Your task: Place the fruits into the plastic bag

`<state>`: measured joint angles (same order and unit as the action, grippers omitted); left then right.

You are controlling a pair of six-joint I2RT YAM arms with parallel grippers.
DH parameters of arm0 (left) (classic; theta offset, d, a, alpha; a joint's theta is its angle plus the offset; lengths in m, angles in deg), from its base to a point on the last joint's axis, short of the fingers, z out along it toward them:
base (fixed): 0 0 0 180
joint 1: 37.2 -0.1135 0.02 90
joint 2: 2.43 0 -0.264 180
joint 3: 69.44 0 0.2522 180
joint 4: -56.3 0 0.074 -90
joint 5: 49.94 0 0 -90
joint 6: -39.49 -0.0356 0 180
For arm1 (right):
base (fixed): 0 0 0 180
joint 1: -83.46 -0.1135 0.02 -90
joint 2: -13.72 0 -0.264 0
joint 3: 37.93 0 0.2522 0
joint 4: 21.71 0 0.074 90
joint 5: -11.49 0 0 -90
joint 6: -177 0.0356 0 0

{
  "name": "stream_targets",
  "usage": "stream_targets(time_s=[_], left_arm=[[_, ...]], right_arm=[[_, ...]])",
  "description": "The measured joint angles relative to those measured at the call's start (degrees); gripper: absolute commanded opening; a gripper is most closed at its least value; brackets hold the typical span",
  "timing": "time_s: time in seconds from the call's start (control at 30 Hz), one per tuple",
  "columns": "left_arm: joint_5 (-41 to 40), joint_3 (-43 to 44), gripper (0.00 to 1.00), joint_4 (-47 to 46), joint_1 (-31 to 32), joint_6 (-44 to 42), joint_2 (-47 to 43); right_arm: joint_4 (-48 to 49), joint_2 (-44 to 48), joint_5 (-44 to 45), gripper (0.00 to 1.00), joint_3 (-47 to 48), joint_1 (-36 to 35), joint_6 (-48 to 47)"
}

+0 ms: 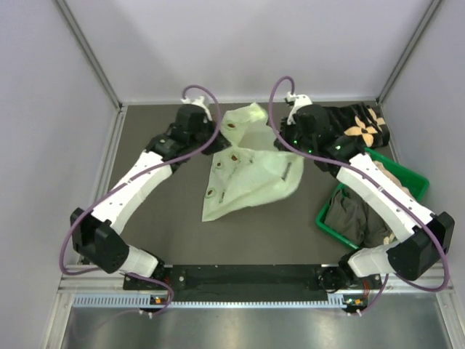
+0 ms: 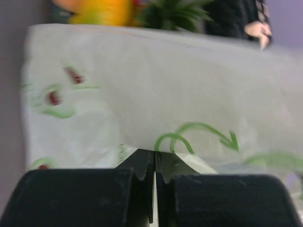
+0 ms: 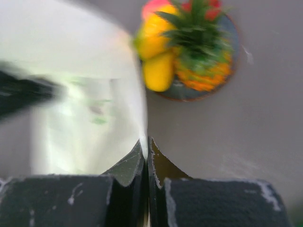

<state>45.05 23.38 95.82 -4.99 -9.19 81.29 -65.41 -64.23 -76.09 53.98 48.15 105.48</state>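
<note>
The pale green plastic bag (image 1: pixel 247 171) with avocado prints hangs lifted between both arms at the table's middle. My left gripper (image 1: pixel 216 135) is shut on the bag's left upper edge; in the left wrist view the gripper (image 2: pixel 155 153) pinches the film of the bag (image 2: pixel 142 90). My right gripper (image 1: pixel 282 135) is shut on the right upper edge; in the right wrist view it (image 3: pixel 147 142) pinches the bag (image 3: pixel 90 104). The fruits (image 3: pixel 163 52), yellow-red mangoes, a red piece and a pineapple (image 3: pixel 203 61), lie on a grey plate (image 3: pixel 234 33) beyond the bag. The top view hides them. Their tops (image 2: pixel 104 9) show over the bag in the left wrist view.
Dark clothes with a pale flower print (image 1: pixel 363 125) lie at the back right. A green basket (image 1: pixel 419 179) holding clothes stands on the right under my right arm. White walls enclose the table.
</note>
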Motion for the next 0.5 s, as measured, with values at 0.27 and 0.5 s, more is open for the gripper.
stream_targets(time_s=[0.27,0.5], left_arm=[[-1.6,5.9,0.0,20.4,-15.6,-8.1,-6.6],[-0.7,16.5,0.0,31.1,-16.7,-13.4,-6.4]], right_arm=[[-5.2,3.7,3.8,0.0,-4.3,12.8,-1.7],[-7.3,4.8,5.5,0.0,-4.3,13.0,-3.0]])
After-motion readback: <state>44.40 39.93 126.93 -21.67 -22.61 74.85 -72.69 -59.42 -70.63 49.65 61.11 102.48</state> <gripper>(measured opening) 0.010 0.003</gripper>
